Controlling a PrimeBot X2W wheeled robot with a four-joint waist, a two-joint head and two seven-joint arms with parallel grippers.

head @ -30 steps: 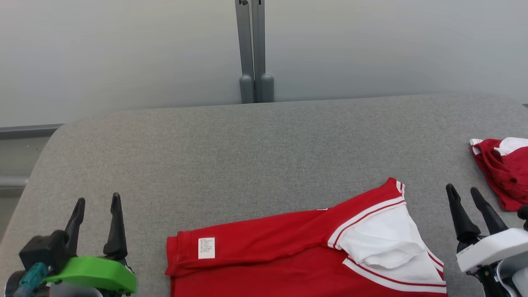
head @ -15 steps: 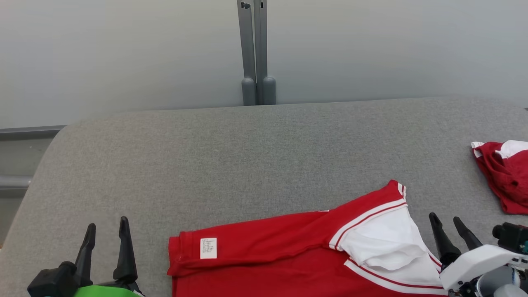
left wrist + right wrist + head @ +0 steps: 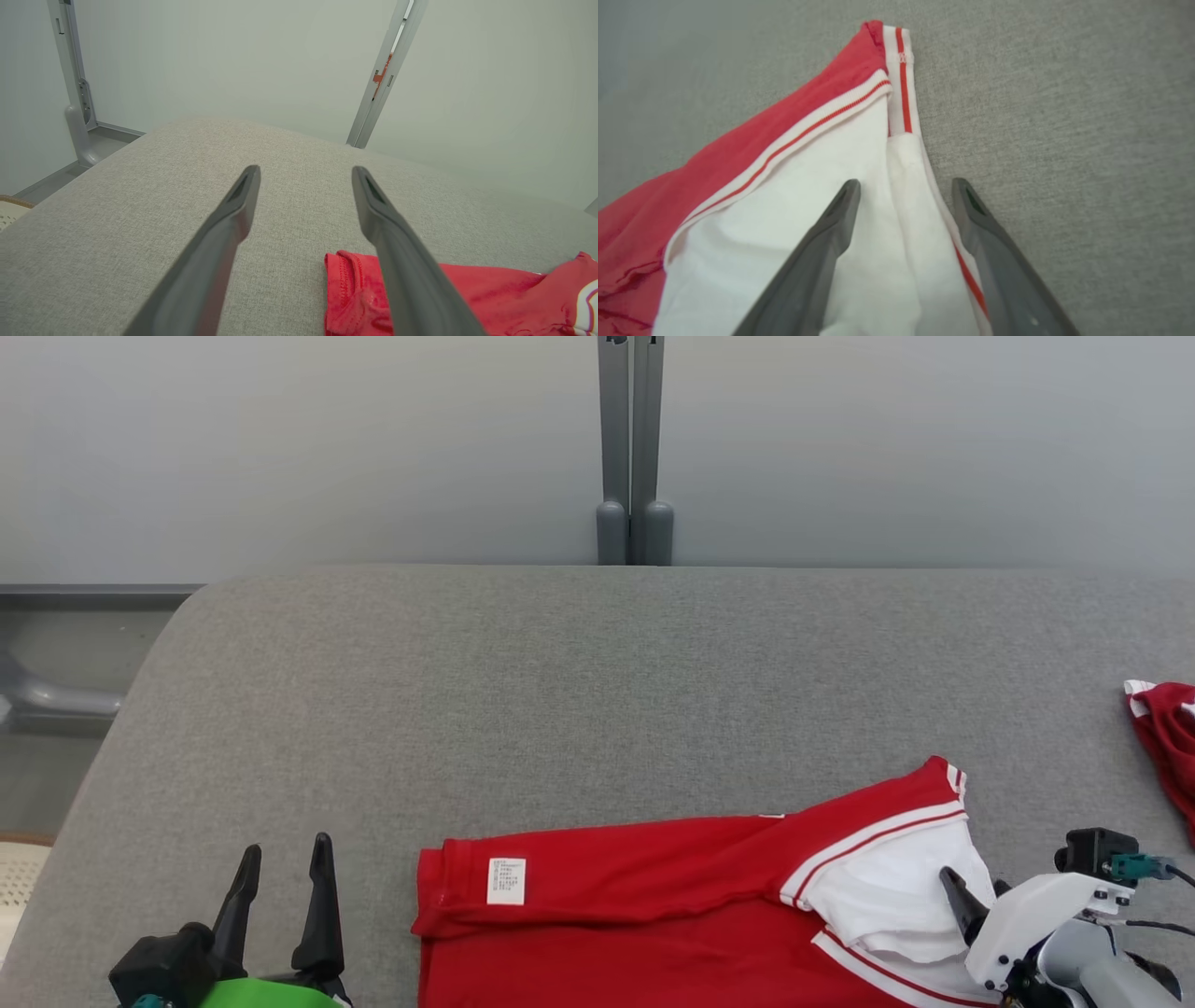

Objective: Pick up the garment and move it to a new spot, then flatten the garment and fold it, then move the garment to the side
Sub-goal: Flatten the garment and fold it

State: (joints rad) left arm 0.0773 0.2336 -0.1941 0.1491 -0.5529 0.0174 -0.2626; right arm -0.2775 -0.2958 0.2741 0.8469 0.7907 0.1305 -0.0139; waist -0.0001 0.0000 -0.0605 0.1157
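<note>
- Head cam has swung: the whole view is sliding right, so the post (image 3: 632,448) & bench (image 3: 560,691) aren't really moving.
- Real change: my R fingers (image 3: 817,261) are coming in from the bare bench beside the garment (image 3: 653,915) to over its white sleeve part. They're spread wide, straddling the striped edge, pinching nothing.
- L fingers (image 3: 319,915) are sitting lower in view than before, spread too, hovering just left of the hem corner.
- Meaning, I reckon: I'm lining up a grab at the sleeve end, for flattening or folding; can't tell which.
- Garment is lying at the bench's near edge, mostly flat, top strip doubled over, white label (image 3: 506,881) showing.
- Materials: soft red knit, white panel w/ ribbed red-striped trim, puckering slightly; bench is coarse grey weave; fingers are hard, dark, tapering.
- 2nd red/white heap (image 3: 1162,737) is sitting far R, well apart.
</note>
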